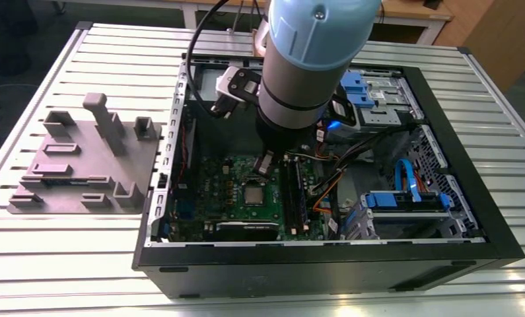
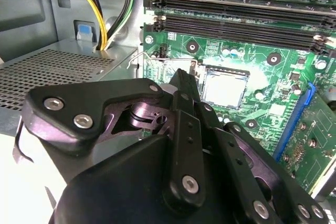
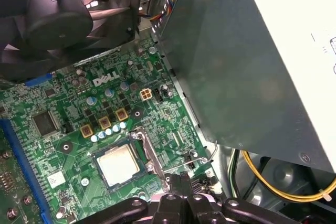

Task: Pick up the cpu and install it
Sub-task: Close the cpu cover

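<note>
In the exterior view the arm (image 1: 311, 59) reaches down into the open computer case (image 1: 333, 254), which lies on its side on the slatted table (image 1: 59, 264) so that the motherboard (image 1: 218, 185) faces up and can be reached from above. The cpu (image 1: 254, 194) sits in its socket at the middle of the board, at about 6 o'clock from the gripper (image 1: 266, 160), which hangs just above the board. The grey fixture plate (image 1: 77, 165) rests on the table at 9 o'clock of the case, well apart from the work.

In the second wrist view the gripper (image 2: 182, 80) has its fingers drawn together with nothing between them, near the cpu (image 2: 224, 88) but not touching it. The chip lies flat and square inside the socket frame. I judge it is already dropped in, and a thin wire lever (image 2: 137, 59) stands raised beside the socket. The memory slots (image 2: 236, 24) run along the far side of the cpu.

In the first wrist view the cpu (image 3: 118, 164) again lies level in the socket, just beside the gripper (image 3: 181, 181). White lettering (image 3: 105, 81) is printed on the green board; I leave it unread.
</note>
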Robot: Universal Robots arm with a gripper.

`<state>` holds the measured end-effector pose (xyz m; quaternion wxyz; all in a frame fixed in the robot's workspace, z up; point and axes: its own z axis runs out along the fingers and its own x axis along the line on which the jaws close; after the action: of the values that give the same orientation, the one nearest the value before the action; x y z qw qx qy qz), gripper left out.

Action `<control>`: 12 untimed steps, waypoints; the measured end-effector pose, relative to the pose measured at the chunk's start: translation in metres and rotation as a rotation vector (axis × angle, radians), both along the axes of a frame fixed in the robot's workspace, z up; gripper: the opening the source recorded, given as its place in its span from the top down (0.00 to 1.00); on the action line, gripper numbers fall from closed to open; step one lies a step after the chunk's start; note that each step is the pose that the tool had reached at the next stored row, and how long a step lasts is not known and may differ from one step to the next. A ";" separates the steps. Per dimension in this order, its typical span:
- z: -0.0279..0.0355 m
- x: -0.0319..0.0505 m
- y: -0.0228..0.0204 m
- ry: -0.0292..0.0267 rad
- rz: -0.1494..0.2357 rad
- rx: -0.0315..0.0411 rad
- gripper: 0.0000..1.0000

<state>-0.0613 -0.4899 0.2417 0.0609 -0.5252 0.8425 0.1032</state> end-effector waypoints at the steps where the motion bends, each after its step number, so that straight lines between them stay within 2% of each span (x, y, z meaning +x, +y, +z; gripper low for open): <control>1: 0.0000 0.0000 -0.0002 0.0000 0.000 -0.0003 0.90; 12: 0.0000 0.0000 -0.0024 0.0000 0.000 -0.0048 0.90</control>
<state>-0.0613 -0.4923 0.2417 0.0596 -0.5254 0.8427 0.1011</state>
